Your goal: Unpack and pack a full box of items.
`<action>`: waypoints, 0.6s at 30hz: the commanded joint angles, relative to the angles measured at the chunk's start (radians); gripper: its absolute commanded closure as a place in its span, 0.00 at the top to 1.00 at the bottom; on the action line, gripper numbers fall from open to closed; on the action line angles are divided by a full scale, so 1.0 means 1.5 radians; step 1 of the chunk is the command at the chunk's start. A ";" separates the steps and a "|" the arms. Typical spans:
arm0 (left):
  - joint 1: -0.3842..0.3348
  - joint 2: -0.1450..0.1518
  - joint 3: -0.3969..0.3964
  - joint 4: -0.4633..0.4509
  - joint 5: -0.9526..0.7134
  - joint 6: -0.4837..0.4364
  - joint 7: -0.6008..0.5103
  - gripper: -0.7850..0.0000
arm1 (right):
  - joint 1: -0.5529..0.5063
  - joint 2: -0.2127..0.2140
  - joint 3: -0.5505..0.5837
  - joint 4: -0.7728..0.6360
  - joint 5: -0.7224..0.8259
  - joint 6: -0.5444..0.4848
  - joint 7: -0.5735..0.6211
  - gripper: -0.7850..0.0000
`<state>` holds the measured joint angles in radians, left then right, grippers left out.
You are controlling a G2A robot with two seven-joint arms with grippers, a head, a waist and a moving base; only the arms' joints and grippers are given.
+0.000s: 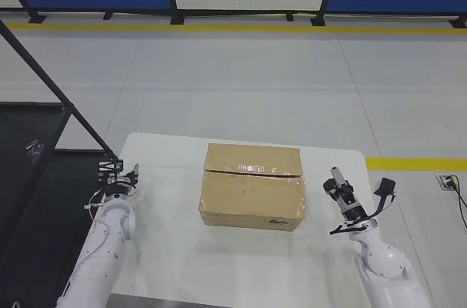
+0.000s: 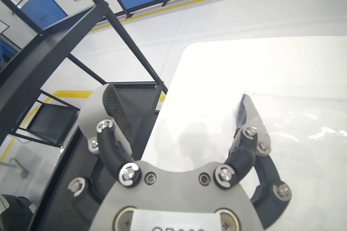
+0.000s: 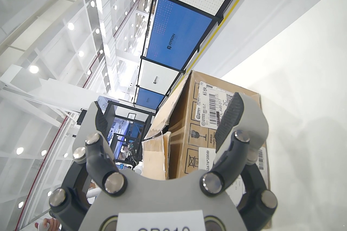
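A brown cardboard box (image 1: 252, 186) with its top flaps closed sits in the middle of the white table (image 1: 171, 254). My left gripper (image 1: 119, 174) hovers over the table's left edge, well left of the box, open and holding nothing (image 2: 179, 110). My right gripper (image 1: 339, 185) hangs to the right of the box, open and empty (image 3: 168, 115), facing the box's labelled end (image 3: 200, 118). The flap seam (image 3: 160, 132) looks slightly torn in the right wrist view.
A black metal rack (image 1: 33, 146) stands close against the table's left side, beside my left arm. A cable and socket (image 1: 448, 182) lie on the floor at the right. Bare tabletop lies in front of the box and on either side of it.
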<state>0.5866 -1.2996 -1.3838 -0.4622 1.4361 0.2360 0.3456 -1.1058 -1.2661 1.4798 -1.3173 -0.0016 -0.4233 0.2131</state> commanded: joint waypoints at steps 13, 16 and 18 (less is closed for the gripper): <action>-0.022 0.006 -0.068 0.029 -0.141 0.011 -0.042 1.00 | 0.003 0.000 -0.004 0.001 -0.006 0.001 -0.002 1.00; -0.018 0.007 -0.070 0.026 -0.164 -0.078 -0.048 1.00 | -0.001 0.000 -0.001 -0.002 -0.006 0.001 -0.004 1.00; -0.018 0.007 -0.070 0.026 -0.164 -0.078 -0.048 1.00 | -0.002 0.000 0.001 -0.003 -0.007 0.001 -0.003 1.00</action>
<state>0.5595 -1.2898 -1.4896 -0.4236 1.1878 0.1006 0.2730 -1.1078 -1.2658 1.4799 -1.3214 -0.0110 -0.4218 0.2078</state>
